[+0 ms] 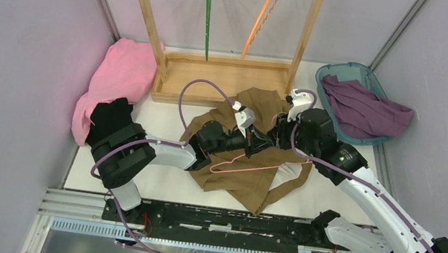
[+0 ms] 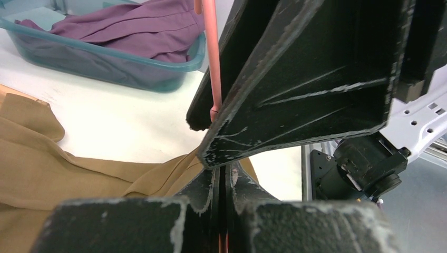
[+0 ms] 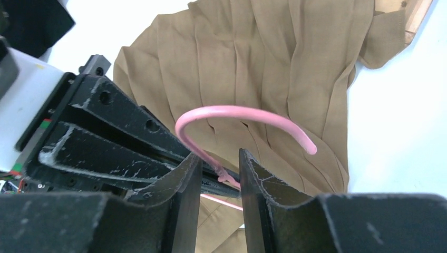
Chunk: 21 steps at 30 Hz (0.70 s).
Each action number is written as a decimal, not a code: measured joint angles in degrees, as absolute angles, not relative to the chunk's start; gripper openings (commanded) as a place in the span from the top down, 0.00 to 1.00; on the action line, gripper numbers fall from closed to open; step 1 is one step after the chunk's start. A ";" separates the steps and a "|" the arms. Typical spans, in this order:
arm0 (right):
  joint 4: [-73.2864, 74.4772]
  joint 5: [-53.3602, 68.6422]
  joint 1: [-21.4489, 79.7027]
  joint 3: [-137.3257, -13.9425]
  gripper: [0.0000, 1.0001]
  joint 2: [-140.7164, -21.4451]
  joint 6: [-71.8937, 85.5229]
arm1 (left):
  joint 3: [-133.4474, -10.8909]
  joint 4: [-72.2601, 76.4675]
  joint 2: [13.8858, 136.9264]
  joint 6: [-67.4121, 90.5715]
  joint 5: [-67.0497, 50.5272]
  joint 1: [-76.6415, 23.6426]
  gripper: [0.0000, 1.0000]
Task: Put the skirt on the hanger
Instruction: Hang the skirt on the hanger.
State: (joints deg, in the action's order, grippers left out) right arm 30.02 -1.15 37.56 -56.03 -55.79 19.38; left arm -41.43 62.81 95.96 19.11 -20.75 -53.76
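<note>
A brown skirt (image 1: 253, 182) lies crumpled in the middle of the white table, with a pink wire hanger (image 1: 248, 167) held in the air above it. My left gripper (image 1: 257, 142) is shut on the hanger's neck; a sliver of pink shows between its closed fingers in the left wrist view (image 2: 224, 174). My right gripper (image 1: 275, 136) is open, and its fingers straddle the twisted neck just below the hook (image 3: 237, 112) without pinching it (image 3: 220, 163). The skirt spreads beneath both grippers (image 3: 263, 52) and also shows in the left wrist view (image 2: 42, 163).
A wooden rack (image 1: 215, 74) stands at the back with a green hanger (image 1: 207, 15) and an orange hanger (image 1: 264, 15) on it. A pink cloth (image 1: 118, 75) lies back left. A teal bin (image 1: 350, 74) holding purple cloth (image 1: 362, 108) sits back right.
</note>
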 measured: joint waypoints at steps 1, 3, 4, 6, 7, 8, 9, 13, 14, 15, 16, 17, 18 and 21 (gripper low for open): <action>30.09 -1.69 37.76 -56.03 0.64 -56.14 19.35 | -41.43 62.74 95.96 19.05 -20.75 -53.76 0.97; 30.15 -3.11 38.13 -56.03 0.65 -57.01 19.22 | -41.43 62.35 95.94 18.87 -20.73 -53.80 0.96; 30.28 -3.79 38.35 -56.03 0.66 -57.43 19.18 | -41.43 62.08 95.94 18.81 -20.69 -53.82 0.96; 30.41 -5.02 38.89 -55.86 0.70 -57.87 19.18 | -41.43 61.32 95.94 18.79 -20.64 -53.82 0.96; 30.35 -5.54 39.24 -55.48 0.76 -57.87 19.16 | -41.43 60.95 95.94 18.79 -20.62 -53.82 0.96; 30.33 -5.98 39.48 -55.16 0.80 -57.84 19.16 | -41.43 60.49 95.94 18.79 -20.62 -53.84 0.96; 30.22 -6.26 39.72 -54.81 0.85 -57.82 19.05 | -41.43 59.96 95.94 18.79 -20.64 -53.87 0.96; 30.44 -7.42 40.51 -54.15 0.99 -57.84 18.44 | -41.43 58.72 95.92 18.76 -20.62 -54.04 0.91; 30.55 -7.60 40.53 -54.13 0.99 -57.84 18.20 | -41.43 58.52 95.83 18.79 -20.62 -54.08 0.87; 30.68 -7.94 40.71 -54.13 0.99 -57.82 18.11 | -41.43 58.26 95.68 18.76 -20.62 -54.08 0.83; 30.70 -8.21 40.84 -54.13 0.99 -57.76 17.98 | -41.43 57.95 95.53 18.74 -20.58 -54.08 0.80; 30.70 -8.45 40.97 -54.13 0.99 -57.69 17.91 | -41.43 57.30 95.18 18.70 -20.53 -54.08 0.77; 30.92 -8.88 41.04 -54.13 0.99 -57.56 17.85 | -41.47 56.95 94.78 18.57 -20.47 -54.08 0.74; 31.79 -10.46 41.04 -54.13 0.99 -57.30 17.17 | -42.00 54.35 92.60 17.65 -20.05 -54.08 0.71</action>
State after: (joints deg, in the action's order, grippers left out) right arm 31.79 -10.46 41.04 -54.13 -57.30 17.17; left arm -42.00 54.35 92.60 17.65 -20.05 -54.08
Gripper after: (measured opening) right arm 0.037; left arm 0.262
